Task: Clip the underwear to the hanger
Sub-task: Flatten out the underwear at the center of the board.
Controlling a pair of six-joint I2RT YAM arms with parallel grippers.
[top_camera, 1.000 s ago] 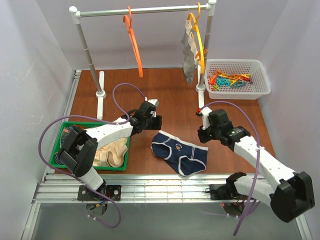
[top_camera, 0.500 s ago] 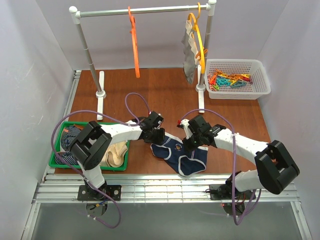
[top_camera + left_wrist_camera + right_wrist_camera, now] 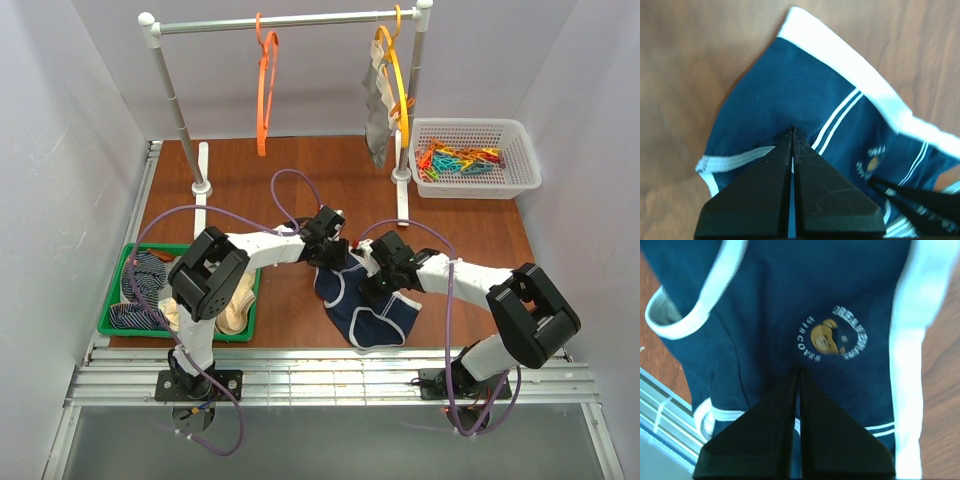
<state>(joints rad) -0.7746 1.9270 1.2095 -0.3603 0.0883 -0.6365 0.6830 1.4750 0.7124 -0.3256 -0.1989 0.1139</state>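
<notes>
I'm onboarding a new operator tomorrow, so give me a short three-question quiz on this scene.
1. True or false: the navy underwear already hangs on the red-orange hanger.
2. Where do the coloured clips lie? A on the red-orange hanger; B in the white basket; C on the navy underwear.
3. Fill in: the left gripper and the right gripper each have jaws ____ on the navy underwear.
Key: 1 false; 2 B; 3 shut.
</notes>
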